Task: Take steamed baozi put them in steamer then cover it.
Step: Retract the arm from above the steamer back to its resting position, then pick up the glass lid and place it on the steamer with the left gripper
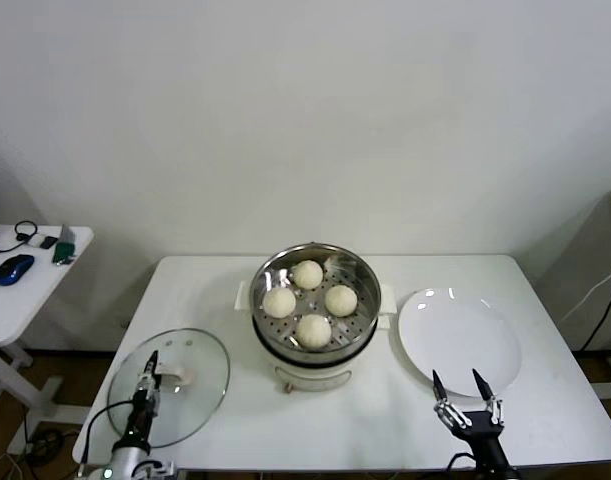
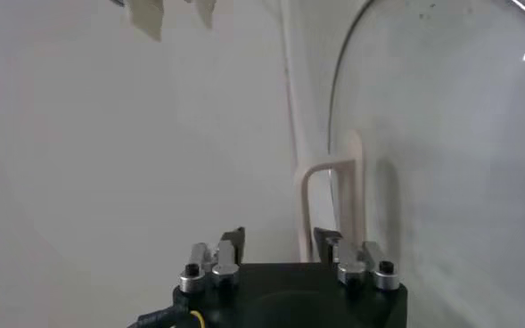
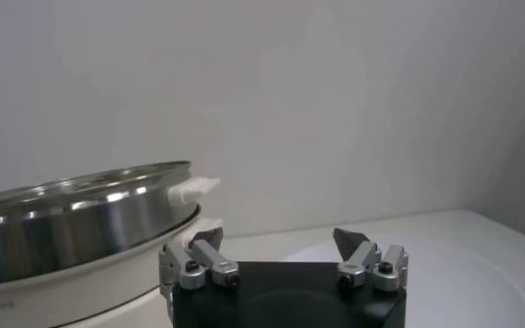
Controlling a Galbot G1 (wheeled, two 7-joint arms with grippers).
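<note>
Several cream-white baozi (image 1: 314,330) lie in the shiny steel steamer (image 1: 360,275) on its white pot base at the table's middle. The cover (image 1: 200,375), a clear glass lid with a white handle (image 1: 175,378), lies flat on the table to the steamer's left. My left gripper (image 1: 151,362) is down over the cover next to the handle. In the left wrist view its jaws (image 2: 280,239) stand apart, with one leg of the handle (image 2: 333,165) just ahead between them and a gap on the other side. My right gripper (image 1: 457,380) hangs open near the front edge.
A flat white plate (image 1: 460,335) lies right of the steamer, just beyond my right gripper. The right wrist view shows the steamer's wall (image 3: 75,218) and the plate (image 3: 476,267). A small side table (image 1: 40,290) with a blue mouse (image 1: 15,268) stands at far left.
</note>
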